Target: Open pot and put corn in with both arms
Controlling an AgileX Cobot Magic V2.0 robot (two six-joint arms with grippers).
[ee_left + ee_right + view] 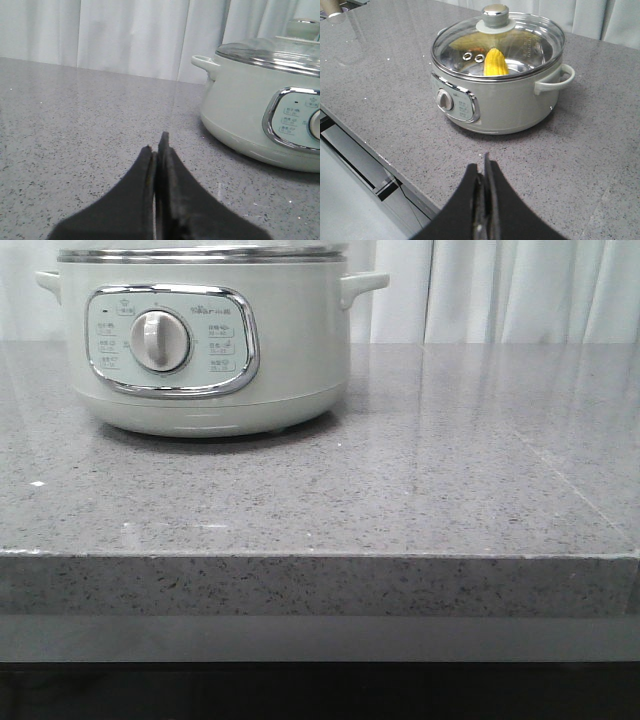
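While both end effectors sit pressed together, the corn lies inside the lidded pot beyond them.

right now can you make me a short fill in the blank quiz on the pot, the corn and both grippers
1. The corn lies ____ the pot.
2. The glass lid is ____ the pot.
3. The left gripper and the right gripper are both ____.

Missing words: inside; on; shut
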